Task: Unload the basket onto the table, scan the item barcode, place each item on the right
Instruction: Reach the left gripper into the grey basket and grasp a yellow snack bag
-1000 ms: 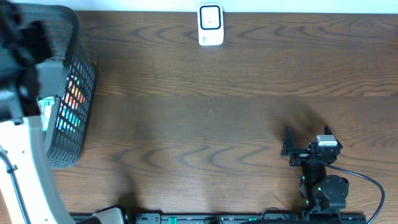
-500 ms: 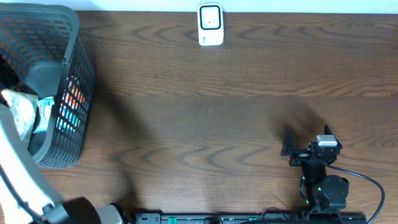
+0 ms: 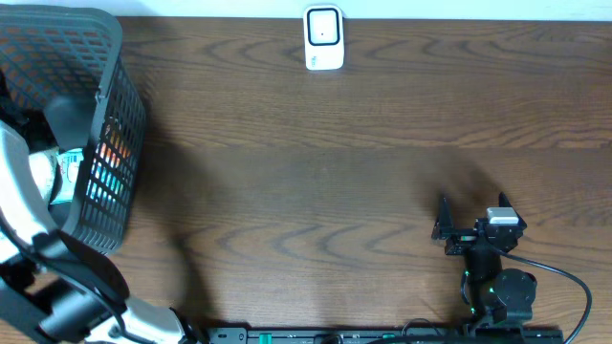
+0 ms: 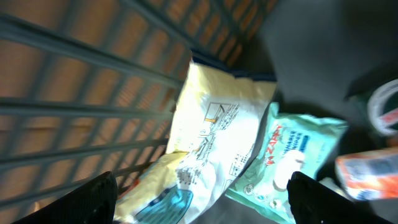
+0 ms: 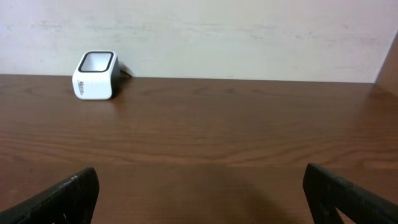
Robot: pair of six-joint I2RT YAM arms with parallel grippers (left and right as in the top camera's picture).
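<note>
The right gripper (image 3: 471, 206) is resting near the table's (image 3: 335, 172) front edge, on the right, its jaws standing wide apart with nothing between them. The left gripper (image 4: 200, 186) is reaching down into the basket (image 3: 117, 115) at the table's left end. Its fingers (image 4: 93, 199) are also spread and gripping nothing. Just past them a cream pouch (image 4: 211, 130) is lying against the mesh wall, with a teal pack (image 4: 292, 155) just beside it. A blurred orange-and-white pack (image 4: 367, 174) is showing at the wrist view's right margin. The scanner (image 3: 324, 38) is standing at the far edge, mid-table, well apart from the basket and both grippers.
</note>
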